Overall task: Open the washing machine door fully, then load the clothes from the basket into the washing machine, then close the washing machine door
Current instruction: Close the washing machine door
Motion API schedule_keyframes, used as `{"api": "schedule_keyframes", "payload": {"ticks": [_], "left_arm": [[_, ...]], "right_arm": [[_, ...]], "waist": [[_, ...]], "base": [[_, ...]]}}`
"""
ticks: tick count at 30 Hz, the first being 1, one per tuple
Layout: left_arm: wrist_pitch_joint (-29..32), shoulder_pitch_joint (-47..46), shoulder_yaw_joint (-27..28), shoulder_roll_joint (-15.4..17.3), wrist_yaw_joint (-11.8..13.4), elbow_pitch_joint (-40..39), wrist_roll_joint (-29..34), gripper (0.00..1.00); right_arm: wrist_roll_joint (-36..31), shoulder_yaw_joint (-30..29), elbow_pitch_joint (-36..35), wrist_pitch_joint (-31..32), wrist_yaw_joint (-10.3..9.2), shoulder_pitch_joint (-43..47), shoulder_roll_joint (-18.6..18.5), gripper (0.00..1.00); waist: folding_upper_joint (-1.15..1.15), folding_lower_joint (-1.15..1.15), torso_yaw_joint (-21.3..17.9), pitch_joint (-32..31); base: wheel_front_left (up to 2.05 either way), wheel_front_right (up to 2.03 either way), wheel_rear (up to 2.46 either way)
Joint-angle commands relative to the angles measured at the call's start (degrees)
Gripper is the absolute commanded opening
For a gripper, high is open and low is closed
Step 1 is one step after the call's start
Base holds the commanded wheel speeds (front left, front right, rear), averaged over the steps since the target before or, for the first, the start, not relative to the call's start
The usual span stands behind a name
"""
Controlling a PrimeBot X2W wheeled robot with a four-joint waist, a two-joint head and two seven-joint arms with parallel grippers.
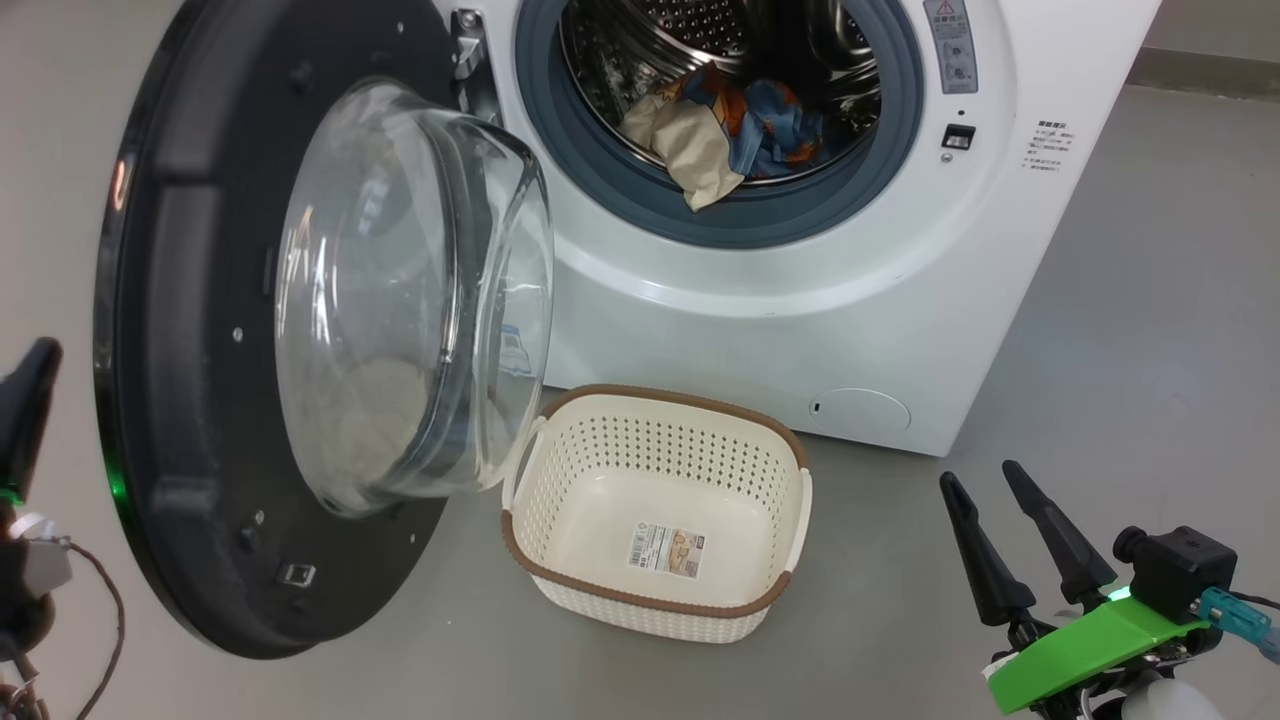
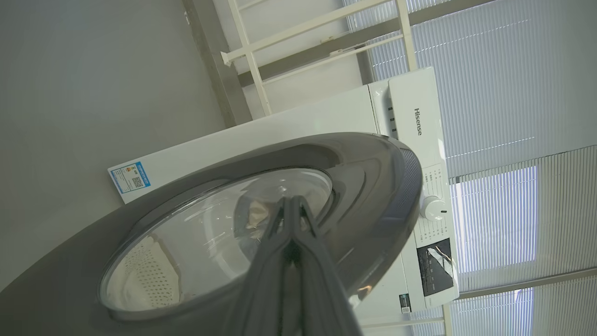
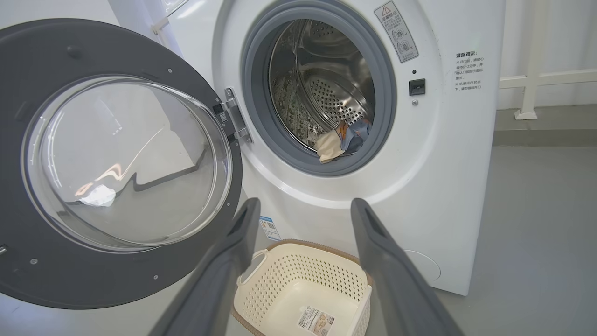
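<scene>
Wide-open door [image 1: 200, 400]; clothes [image 1: 720, 130] inside washer [image 1: 760, 330], at its mouth; empty basket [image 1: 640, 440] on floor just before washer; left hand [image 2: 291, 200] pressed together near door's outer glass; right hand [image 1: 978, 475] spread, gripping nothing.

Soft daylight fills a laundry corner, with glare on glass and steel.
Slatted blinds [image 2: 513, 93] glow brightest in the left wrist view, while the left fingers [image 2: 270, 261], close to the lens, go blurred. Pale streaks glint on the clear bowl of the washing machine door [image 1: 400, 300]; the steel drum [image 3: 336, 93] sparkles. Shadows on the grey floor [image 1: 1150, 300] are faint and soft-edged. The head view is mostly sharp.
</scene>
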Motion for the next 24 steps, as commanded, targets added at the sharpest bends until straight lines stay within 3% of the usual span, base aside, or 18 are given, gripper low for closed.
{"api": "schedule_keyframes", "payload": {"ticks": [1,12,24], "left_arm": [[1.0,-1.7,1.2,2.2,1.1,-2.2,-0.7,0.0],[6.8,-0.8,-2.9,2.3,5.6,-7.5,-1.3,0.0],[9.8,0.7,-7.6,0.7,6.6,-13.1,-1.2,0.0]], "right_arm": [[0.5,1.2,-1.3,-0.3,0.09,-0.8,-0.9,1.0],[0.3,0.8,-1.5,-0.3,0.09,-1.0,-0.5,1.0],[0.3,1.2,-1.4,-0.3,0.09,-1.2,-0.3,1.0]], "waist": [[0.0,0.0,-0.1,0.1],[0.0,0.0,-1.7,1.0],[0.0,0.0,-4.7,1.2]], "base": [[0.0,0.0,0.0],[0.0,0.0,0.0],[0.0,0.0,0.0]]}}
